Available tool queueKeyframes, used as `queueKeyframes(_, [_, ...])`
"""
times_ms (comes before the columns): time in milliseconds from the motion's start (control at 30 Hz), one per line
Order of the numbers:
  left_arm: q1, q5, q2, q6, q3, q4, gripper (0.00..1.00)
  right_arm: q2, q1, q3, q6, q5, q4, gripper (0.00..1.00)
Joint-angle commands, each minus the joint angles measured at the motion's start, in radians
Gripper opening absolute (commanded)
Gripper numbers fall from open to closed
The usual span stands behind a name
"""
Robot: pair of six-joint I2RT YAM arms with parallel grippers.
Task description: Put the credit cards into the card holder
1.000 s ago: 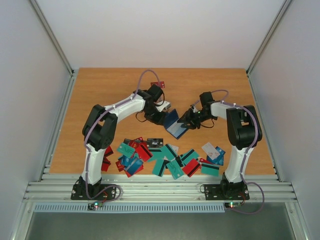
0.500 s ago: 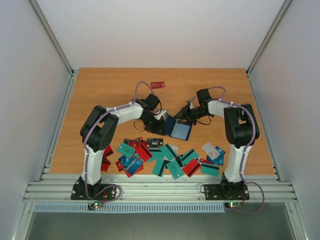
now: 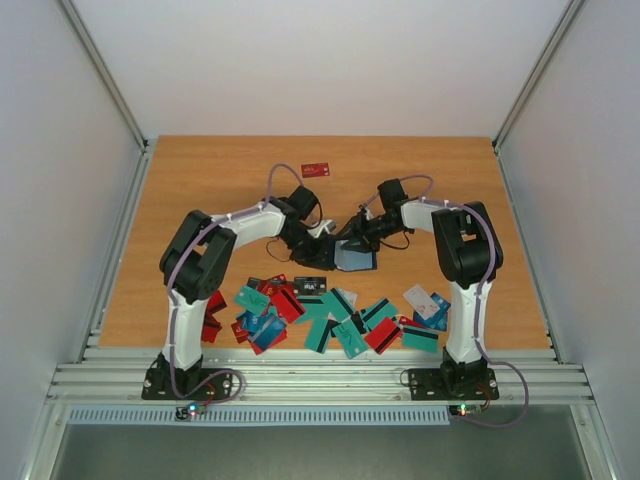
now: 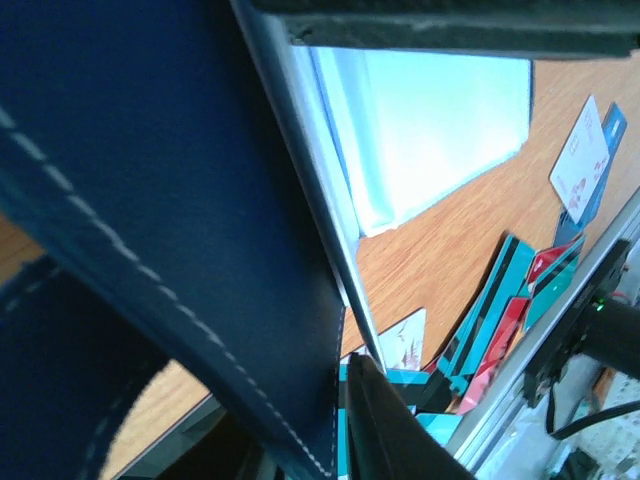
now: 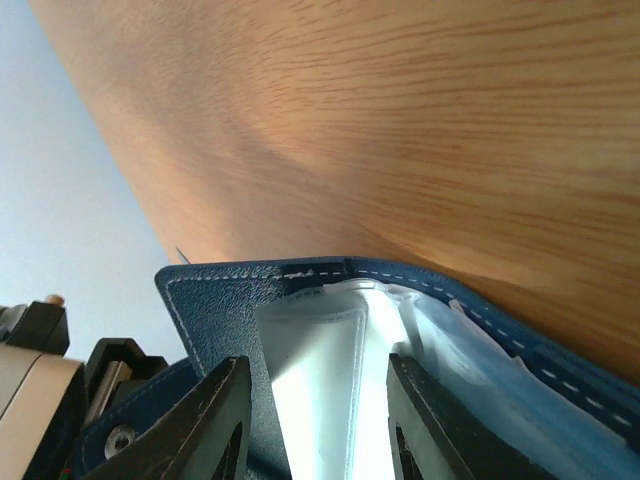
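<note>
Mid-desk [image 3: 200, 200], wood-grain top boxed by white walls [image 3: 300, 60] and metal rails [image 3: 108, 88]: card holder [image 3: 356, 258] lies open, pale pockets up. Pocket contents: cannot tell. Left gripper [image 3: 322, 232] clamped on its navy flap, flap raised off the wood. Right gripper [image 5: 315, 365] spread, fingers [image 5: 215, 420] straddling a clear pocket. Credit cards [image 3: 330, 310] heaped along near edge, apart from the card holder; one red card [image 3: 316, 169] alone at far side
</note>
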Motion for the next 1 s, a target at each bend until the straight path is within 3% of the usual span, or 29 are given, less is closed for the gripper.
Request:
queueKeyframes(0, [0.015,0.029,-0.046,0.025,0.003,-0.031,0.21,0.04,0.001,0.024,0.017,0.006,0.007,0.39])
queueKeyframes(200, [0.023,-0.015,-0.128,0.071,0.029,-0.125,0.4,0.052,0.001,0.045,0.009,0.015,-0.011,0.39])
queueKeyframes(300, [0.024,-0.032,-0.171,0.076,0.054,-0.154,0.45,0.045,0.001,0.07,0.0,0.018,-0.035,0.39])
queueKeyframes(667, [0.025,-0.083,-0.297,0.106,0.04,-0.11,0.47,0.02,0.001,0.134,-0.058,0.06,-0.146,0.39])
queueKeyframes(967, [0.027,-0.325,-0.414,0.099,-0.036,-0.126,0.47,-0.002,0.001,0.19,-0.117,0.075,-0.247,0.39])
